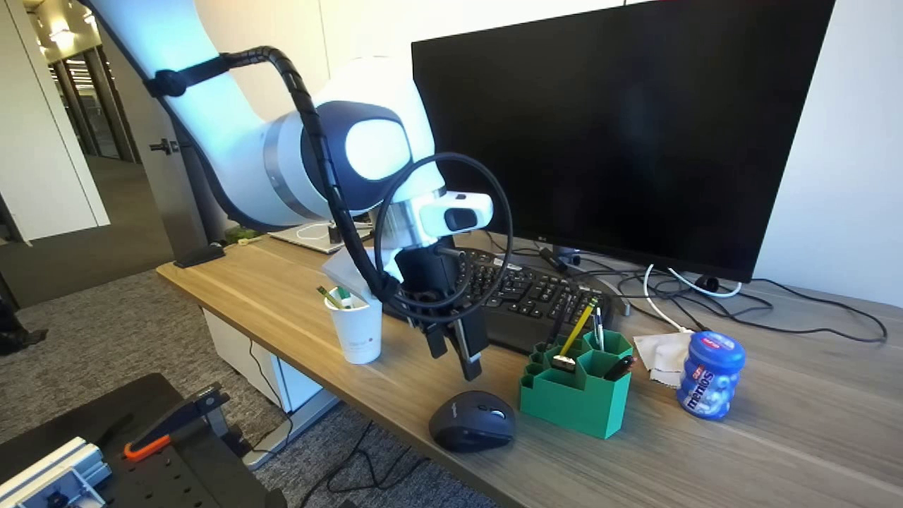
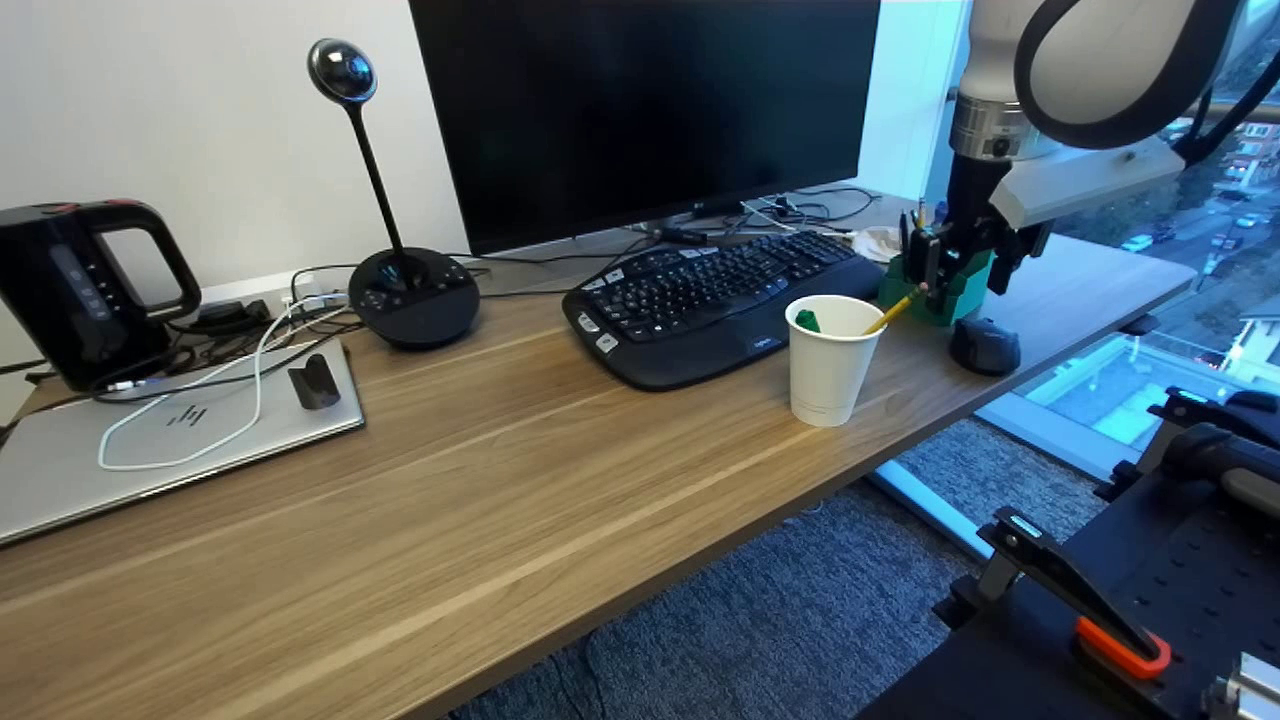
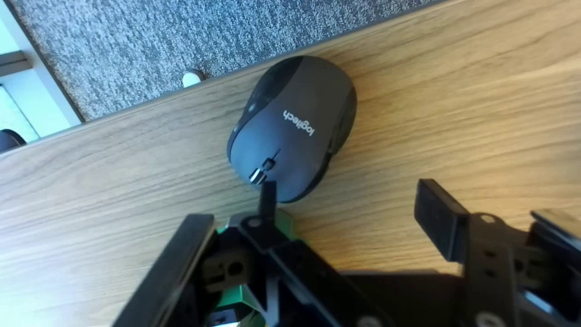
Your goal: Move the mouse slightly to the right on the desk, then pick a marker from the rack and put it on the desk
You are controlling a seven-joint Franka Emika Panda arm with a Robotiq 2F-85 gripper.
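Mouse (image 1: 473, 422) sat near the front edge of the desk (image 1: 790, 416), just beside the green rack (image 1: 575, 403). Claw (image 1: 455, 358) hung over the desk close by, jaws well apart, nothing held. Likely done with the mouse shift; next move probably called for heading away from the mouse, toward a marker. Keyboard (image 2: 700, 315) and monitor (image 1: 621, 134) stood toward the back edge, carpet (image 2: 700, 620) below.

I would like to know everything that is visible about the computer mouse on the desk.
The mouse is dark grey with black sides, a shiny scroll wheel, a small button behind it and a pale logitech mark. It looks like smooth plastic, domed on top. It lies right side up on the desk, near its edge and close beside the green rack. The gripper hangs open above it, apparently without touching.
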